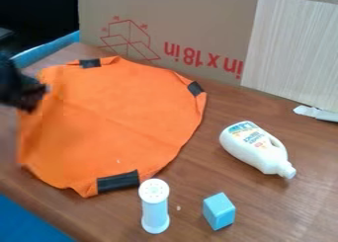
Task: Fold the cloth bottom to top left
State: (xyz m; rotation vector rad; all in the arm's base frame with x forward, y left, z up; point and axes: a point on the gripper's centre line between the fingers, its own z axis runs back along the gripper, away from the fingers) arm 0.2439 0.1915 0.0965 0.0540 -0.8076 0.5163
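The orange cloth lies spread out on the left half of the brown table, its outline uneven. Black patches mark its top edge, its right edge and its bottom edge. The black gripper is at the far left of the camera view, at the cloth's left edge, and looks blurred. It is pinching the cloth's edge.
A white bottle lies right of the cloth. Close to the cloth's bottom edge stands a white shaker, with a blue block to its right. A cardboard box and a pale wooden panel rise behind the table.
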